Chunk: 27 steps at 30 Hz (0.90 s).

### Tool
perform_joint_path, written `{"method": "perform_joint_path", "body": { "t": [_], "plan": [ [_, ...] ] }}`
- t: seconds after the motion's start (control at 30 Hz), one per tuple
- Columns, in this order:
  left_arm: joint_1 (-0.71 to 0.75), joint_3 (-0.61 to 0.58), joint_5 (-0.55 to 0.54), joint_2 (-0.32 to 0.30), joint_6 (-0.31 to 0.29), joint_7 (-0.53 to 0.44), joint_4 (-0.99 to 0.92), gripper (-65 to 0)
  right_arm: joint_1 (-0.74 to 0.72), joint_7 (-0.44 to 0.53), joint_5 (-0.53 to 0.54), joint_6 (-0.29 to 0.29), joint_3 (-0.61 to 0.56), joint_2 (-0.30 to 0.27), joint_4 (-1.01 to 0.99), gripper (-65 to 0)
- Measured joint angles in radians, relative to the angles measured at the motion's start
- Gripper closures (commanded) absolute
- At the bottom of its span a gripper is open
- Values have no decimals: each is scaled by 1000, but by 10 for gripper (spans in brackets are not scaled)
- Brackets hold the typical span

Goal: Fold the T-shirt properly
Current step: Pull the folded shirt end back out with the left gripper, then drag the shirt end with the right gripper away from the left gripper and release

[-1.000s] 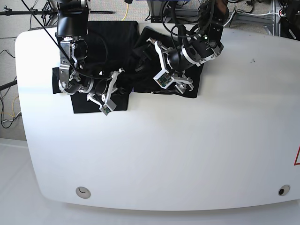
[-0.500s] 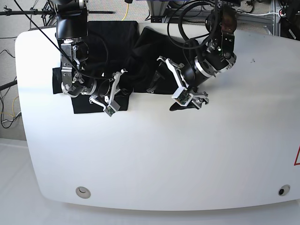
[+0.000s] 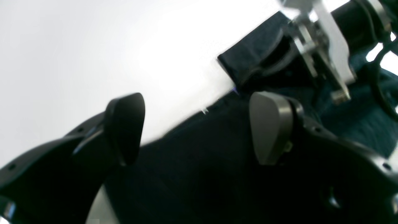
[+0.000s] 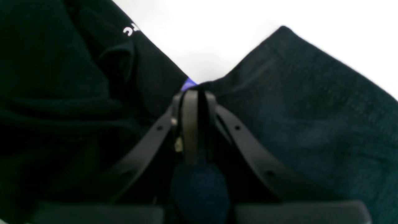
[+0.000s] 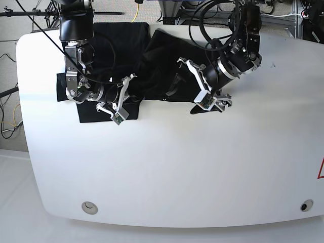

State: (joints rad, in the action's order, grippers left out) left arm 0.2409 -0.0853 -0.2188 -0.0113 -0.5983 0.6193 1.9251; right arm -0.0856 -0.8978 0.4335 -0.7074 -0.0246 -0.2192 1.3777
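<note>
The black T-shirt point(image 5: 121, 45) lies bunched at the back of the white table point(image 5: 167, 167). My right gripper point(image 5: 132, 98) is on the base view's left. In the right wrist view it point(image 4: 194, 99) is shut on a fold of the T-shirt point(image 4: 311, 124), beside a purple speck point(image 4: 188, 83) and white lettering point(image 4: 130, 29). My left gripper point(image 5: 185, 97) is open at the shirt's near edge. In the left wrist view it point(image 3: 197, 127) has one finger point(image 3: 124, 124) over the table and the other over the cloth point(image 3: 202, 174). The sunburst print is hidden.
The right arm's white-bracketed gripper point(image 3: 317, 46) shows ahead in the left wrist view. Cables and stands point(image 5: 177, 10) crowd the floor behind the table's back edge. Two round holes point(image 5: 89, 206) point(image 5: 305, 206) sit near the table's front edge.
My left gripper has swung right and toward the near edge of the shirt, and the cloth's right side has drawn in. The right gripper has barely moved.
</note>
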Motion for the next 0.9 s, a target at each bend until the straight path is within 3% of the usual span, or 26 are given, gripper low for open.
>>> {"method": "perform_joint_path", "body": {
  "t": [0.4,0.9],
  "plan": [
    [68,1,5,-43,4,-3,-16,-477,-17,-21,1,-9,18,0,-4,-39],
    [107,-1,172,-40,3,0,-16,-477,-34,-73,-68,17,95,-11,40,-39]
  ]
}}
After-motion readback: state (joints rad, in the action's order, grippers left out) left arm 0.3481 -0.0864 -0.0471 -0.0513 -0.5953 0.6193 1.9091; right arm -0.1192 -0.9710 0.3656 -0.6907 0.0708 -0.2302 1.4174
